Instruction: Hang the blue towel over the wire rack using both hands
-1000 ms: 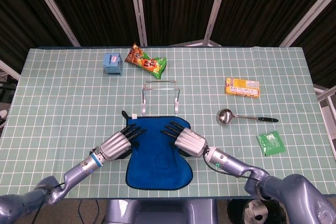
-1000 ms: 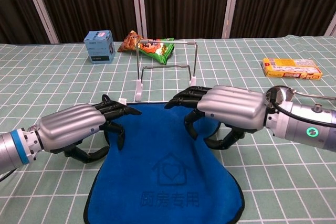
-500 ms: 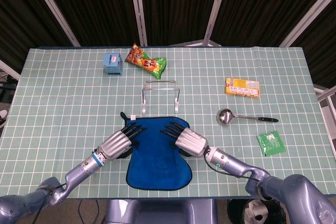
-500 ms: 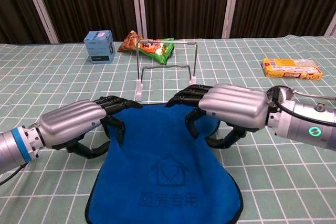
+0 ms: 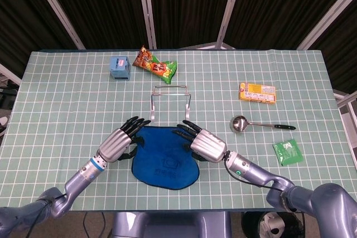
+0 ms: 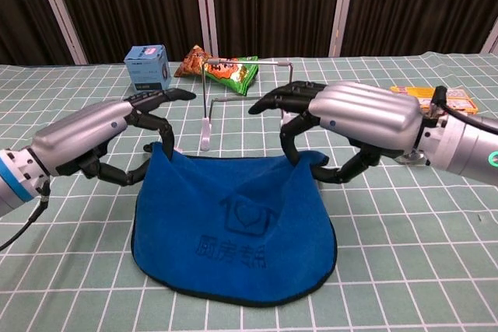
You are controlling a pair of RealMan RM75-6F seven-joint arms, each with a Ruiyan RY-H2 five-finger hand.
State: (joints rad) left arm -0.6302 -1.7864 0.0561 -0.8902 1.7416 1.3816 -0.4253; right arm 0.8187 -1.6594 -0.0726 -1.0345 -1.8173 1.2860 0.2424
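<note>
Your left hand [image 6: 97, 134] and right hand [image 6: 350, 118] each pinch one soft blue towel [image 6: 233, 231]; one thin wire rack [image 6: 245, 99] stands at 12 o'clock.

blue towel [image 6: 233, 231]: dark-edged, rounded lower hem, printed house emblem and characters on its face. top corners raised, upper edge sagging between them, lower part resting on the table. wire rack [image 6: 245, 99]: thin metal frame, upright, bare, just behind the towel's upper edge.

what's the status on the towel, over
Left hand and right hand each pinch a top corner of the blue towel, lifted, lower edge on the table. Wire rack just behind, nothing between.
</note>
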